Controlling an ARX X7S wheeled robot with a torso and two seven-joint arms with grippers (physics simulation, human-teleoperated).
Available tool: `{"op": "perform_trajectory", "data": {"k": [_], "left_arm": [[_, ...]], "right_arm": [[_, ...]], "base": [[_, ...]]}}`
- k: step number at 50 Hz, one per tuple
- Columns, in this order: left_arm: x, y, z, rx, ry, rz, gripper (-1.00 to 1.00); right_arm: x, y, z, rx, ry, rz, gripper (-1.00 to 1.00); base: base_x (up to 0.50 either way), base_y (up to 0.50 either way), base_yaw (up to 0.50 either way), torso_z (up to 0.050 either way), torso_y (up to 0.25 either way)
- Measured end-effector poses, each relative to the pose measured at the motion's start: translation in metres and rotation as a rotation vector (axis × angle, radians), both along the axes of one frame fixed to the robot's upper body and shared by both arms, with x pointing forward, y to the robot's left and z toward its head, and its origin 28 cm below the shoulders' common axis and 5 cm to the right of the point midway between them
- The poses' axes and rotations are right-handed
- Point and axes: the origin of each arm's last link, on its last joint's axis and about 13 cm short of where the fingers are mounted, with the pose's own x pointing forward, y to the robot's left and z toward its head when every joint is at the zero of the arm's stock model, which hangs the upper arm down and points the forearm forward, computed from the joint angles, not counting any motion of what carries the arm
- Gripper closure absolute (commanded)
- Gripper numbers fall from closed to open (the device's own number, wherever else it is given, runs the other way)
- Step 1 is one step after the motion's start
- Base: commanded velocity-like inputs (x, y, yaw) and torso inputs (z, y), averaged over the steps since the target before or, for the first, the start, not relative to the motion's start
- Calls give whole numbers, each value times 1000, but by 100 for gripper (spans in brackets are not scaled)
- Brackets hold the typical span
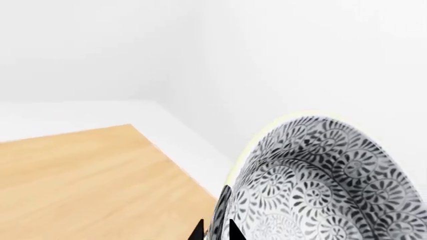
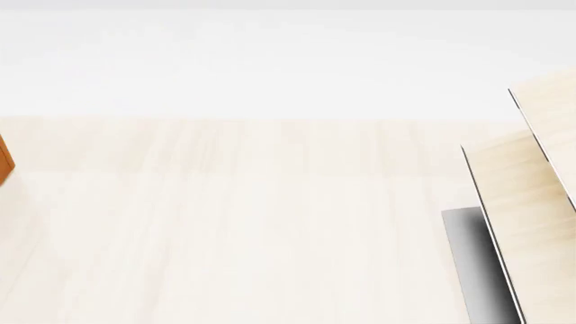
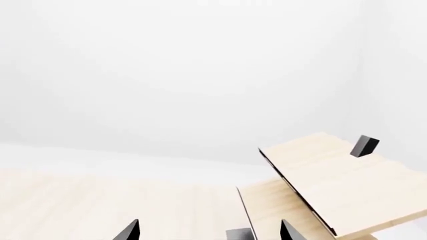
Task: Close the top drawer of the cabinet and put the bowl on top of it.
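Observation:
In the left wrist view the bowl, white with a grey floral pattern, hangs tilted with its inside showing. My left gripper is shut on the bowl's rim, one black fingertip on each side of the wall. Beneath it lies the flat orange-brown top of the cabinet, with the bowl over its edge. The head view shows only a sliver of the cabinet at the left edge. The top drawer is out of view. My right gripper stands open with nothing between its fingers, above the pale table.
A pale wood slanted rack on a dark base stands at the right of the pale table. In the right wrist view the rack lies ahead of the gripper. White walls stand behind.

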Motion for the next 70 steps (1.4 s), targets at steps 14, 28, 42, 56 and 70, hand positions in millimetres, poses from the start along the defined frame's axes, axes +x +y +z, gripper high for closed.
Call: {"op": "perform_trajectory", "data": {"k": [14,28,42,56,70], "left_arm": [[1,10,-7,-53,-7,100,100],[-3,16,-9,-70,-18,181,100],[-6,23,-13,-89,-24,250,100],[-6,30,-19,-117,-23,304,100],[-3,36,-27,-102,-29,332,100]], "right_arm": [[2,1,-1,-9,8,3,-100],[3,1,-2,-11,13,4,-100],[4,2,-2,-13,14,5,-100],[5,3,-4,-16,18,5,-100],[5,4,-5,-21,24,4,-100]], "base": [[0,0,0,1,1],[0,0,0,0,0],[0,0,0,0,1],[0,0,0,0,1],[0,0,0,0,0]]}}
